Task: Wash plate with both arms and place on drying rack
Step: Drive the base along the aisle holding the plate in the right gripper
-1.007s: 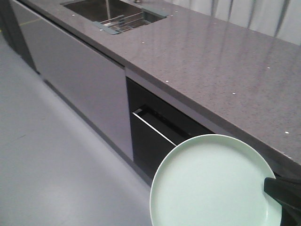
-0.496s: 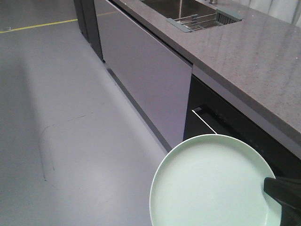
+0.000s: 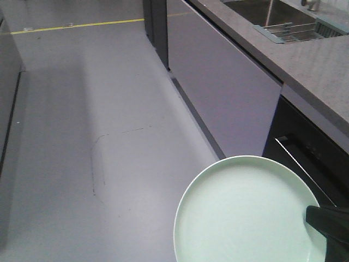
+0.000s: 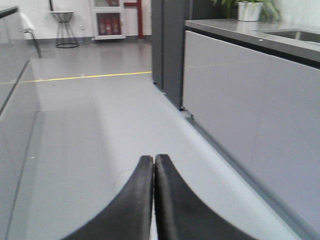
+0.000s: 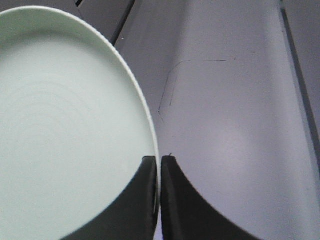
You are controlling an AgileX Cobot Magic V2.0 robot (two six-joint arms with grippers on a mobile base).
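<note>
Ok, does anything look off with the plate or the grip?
Nothing stands out. The plate looks whole, with no chips showing, its rim pinched by the right tool; the left tool is shut and empty.

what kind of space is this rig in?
Likely a kitchen, perhaps a test mock-up: a long grey countertop with an inset steel sink and drying rack, flat cabinet fronts below, and a yellow line on the bare floor.

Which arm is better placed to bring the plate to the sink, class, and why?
The right. The right hand is shut on the rim of the plate, while the left hand is shut on nothing, facing bare floor. The sink lies ahead along the counter.
</note>
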